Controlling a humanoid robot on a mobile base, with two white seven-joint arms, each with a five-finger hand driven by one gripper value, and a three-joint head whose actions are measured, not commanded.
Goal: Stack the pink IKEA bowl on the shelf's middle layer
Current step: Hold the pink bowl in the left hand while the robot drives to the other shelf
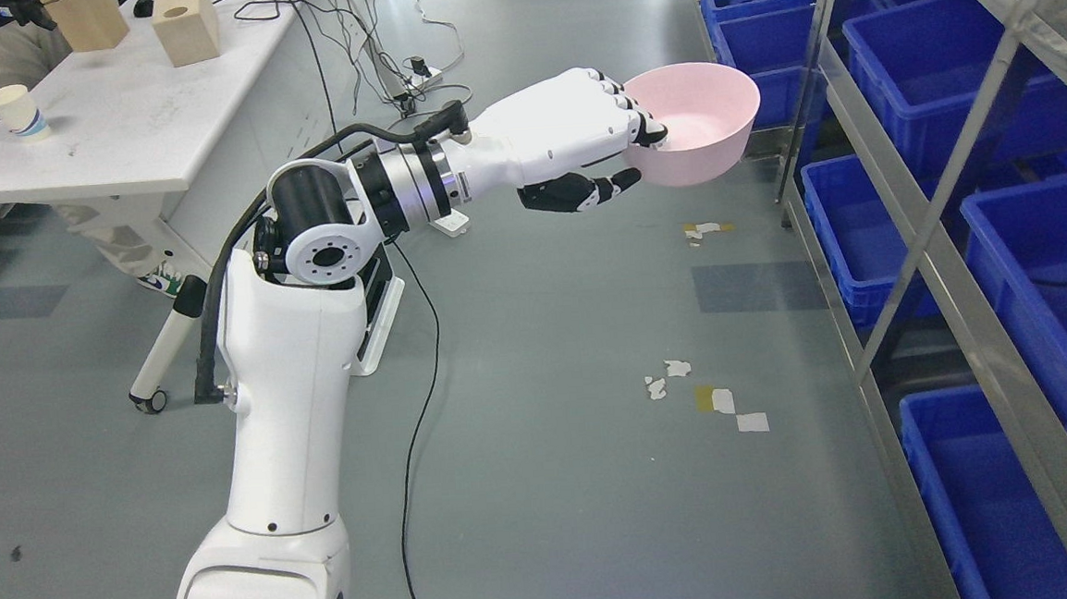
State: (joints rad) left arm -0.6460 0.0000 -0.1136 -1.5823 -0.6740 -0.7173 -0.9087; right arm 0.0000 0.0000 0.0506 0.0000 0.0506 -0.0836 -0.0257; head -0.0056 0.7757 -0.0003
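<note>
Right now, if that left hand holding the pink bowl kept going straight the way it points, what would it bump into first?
Probably the metal shelf frame just beyond the pink bowl; the bowl would touch before the left hand does. Blue bins sit behind it. Depth is hard to judge from one view.

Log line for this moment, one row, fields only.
arm: left hand | grip: shut on pink bowl, at rim | bowl: upright, in air over floor | shelf: to right, not reached | stage: carrying
</note>
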